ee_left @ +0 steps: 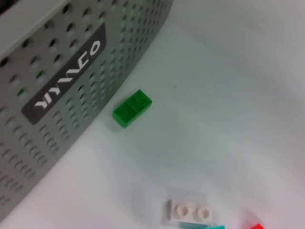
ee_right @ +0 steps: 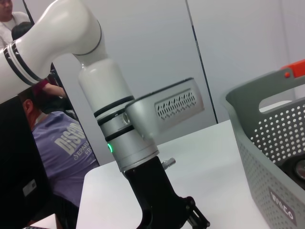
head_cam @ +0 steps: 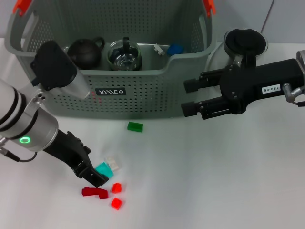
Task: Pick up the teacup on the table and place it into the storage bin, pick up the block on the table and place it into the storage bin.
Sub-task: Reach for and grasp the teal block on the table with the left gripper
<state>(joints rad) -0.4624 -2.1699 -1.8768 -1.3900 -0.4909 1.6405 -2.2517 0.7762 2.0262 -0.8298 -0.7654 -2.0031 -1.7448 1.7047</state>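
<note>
L gripper (head_cam: 95, 177) down among the blocks, jaw state can't tell. Teal block (head_cam: 103, 169) light, stiff, slick: pinch flat sides. R gripper (head_cam: 189, 98) wide, empty, beside bin (head_cam: 143, 90).

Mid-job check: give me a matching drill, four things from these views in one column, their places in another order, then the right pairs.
Things:
1. green block
2. dark teapot
3. left gripper
4. right gripper

Places:
A. inside the storage bin
B. low over the red and teal blocks
C. alone on the table, just in front of the bin
D. beside the bin's right end, above the table

Pairs: 1-C, 2-A, 3-B, 4-D
</note>
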